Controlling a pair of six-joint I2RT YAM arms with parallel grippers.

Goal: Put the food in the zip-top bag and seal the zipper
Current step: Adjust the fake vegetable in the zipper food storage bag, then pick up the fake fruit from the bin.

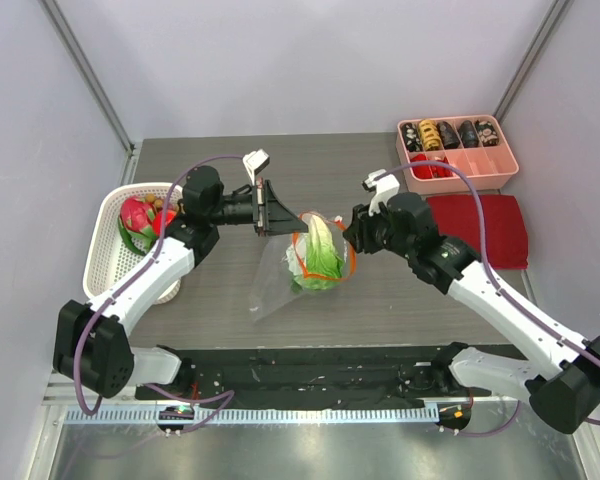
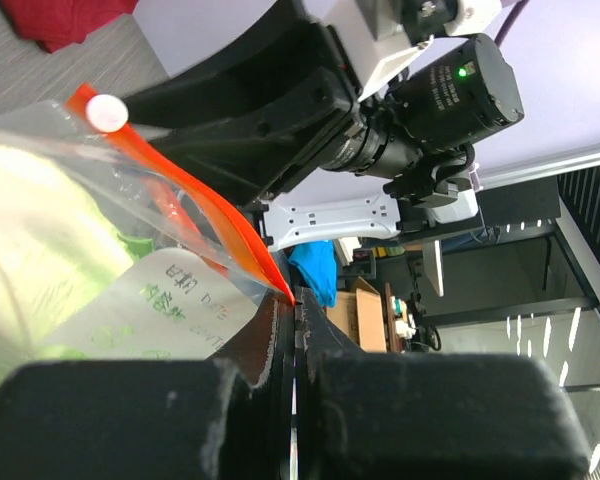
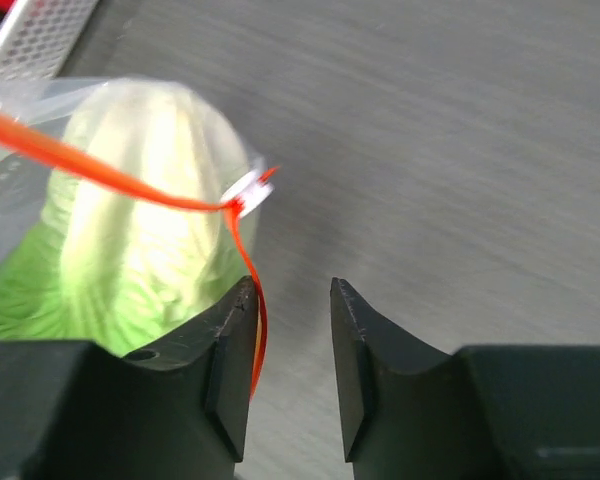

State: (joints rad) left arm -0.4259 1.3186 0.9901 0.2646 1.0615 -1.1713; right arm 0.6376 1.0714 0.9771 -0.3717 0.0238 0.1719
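- Here, left of the zip-top bag (image 1: 275,285), the left gripper (image 1: 270,210) pinches its zipper (image 2: 190,200) corner, holding the mouth up.
- The lettuce (image 1: 323,255) sits inside the bag.
- Right of the bag, the right gripper (image 1: 352,232) is spread at the zipper's end, probably to seal it.

Robotics lab, a boxed-in test cell. Grey wood-grain counter (image 1: 380,290) below the left pincer (image 2: 295,345), walled by plain pale panels (image 1: 280,60) on metal corner posts (image 1: 88,75). Slotted aluminium rail (image 1: 310,414) runs behind it along the near edge, and purple cables (image 1: 215,160) loop above. Beyond the pincer's tips, outside the cell: cardboard boxes (image 2: 365,310), dark shelving (image 2: 520,245), bright strip lights (image 2: 577,325).
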